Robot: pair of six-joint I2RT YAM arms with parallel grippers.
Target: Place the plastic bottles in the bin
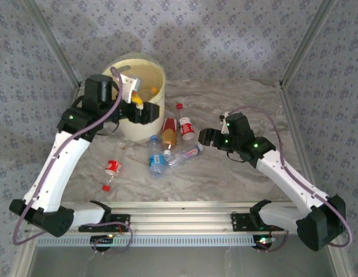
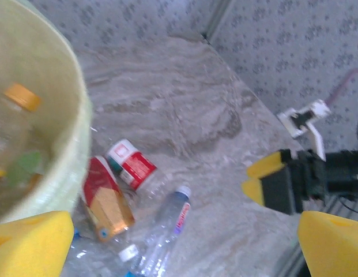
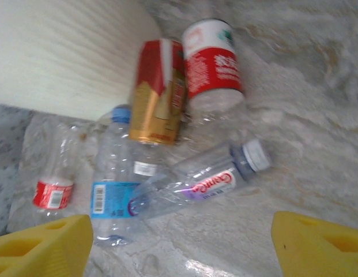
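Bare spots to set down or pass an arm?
Free: far tabletop between bin and back-right post; near strip between the bottle cluster and the front rail. Crowded: four bottles packed by the bin's base.

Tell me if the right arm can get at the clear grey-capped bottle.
Probably yes: the grey-capped bottle lies uncovered just ahead of the right tool, whose jaws stand apart; nothing lies between.

Five plastic bottles (image 1: 170,131) outside one bin (image 1: 158,109), two with red caps (image 1: 179,106).
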